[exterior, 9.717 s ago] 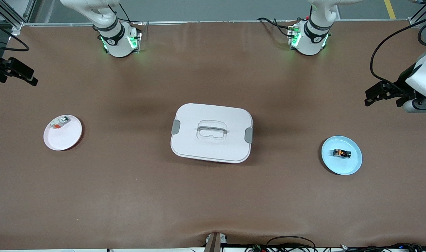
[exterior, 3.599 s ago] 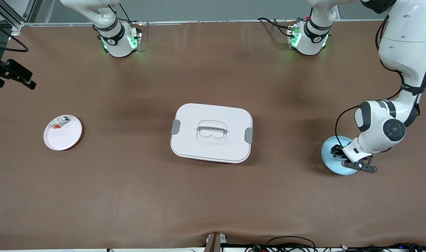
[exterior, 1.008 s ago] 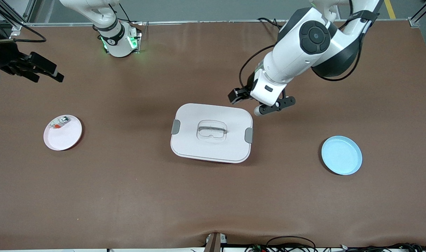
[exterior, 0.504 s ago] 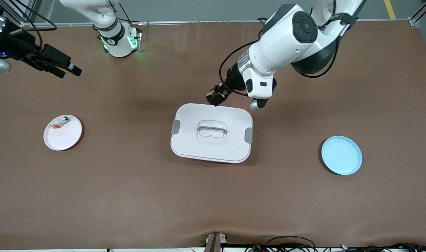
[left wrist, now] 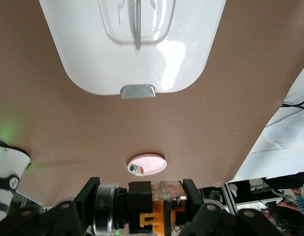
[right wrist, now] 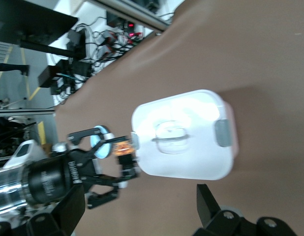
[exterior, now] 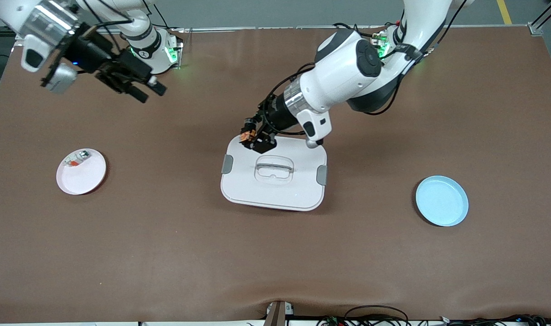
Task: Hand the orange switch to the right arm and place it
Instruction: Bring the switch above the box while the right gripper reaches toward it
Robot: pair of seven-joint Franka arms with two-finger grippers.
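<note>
Left gripper clamping orange switch over white box (lidded), right gripper spread

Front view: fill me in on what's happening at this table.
The left gripper is shut on the orange switch and holds it over the edge of the white box nearest the robots' bases. The right gripper is open, up over bare table toward the right arm's end, pointing toward the switch. The handover has not happened yet. The blue plate is empty; the pink plate holds a silvery part.
</note>
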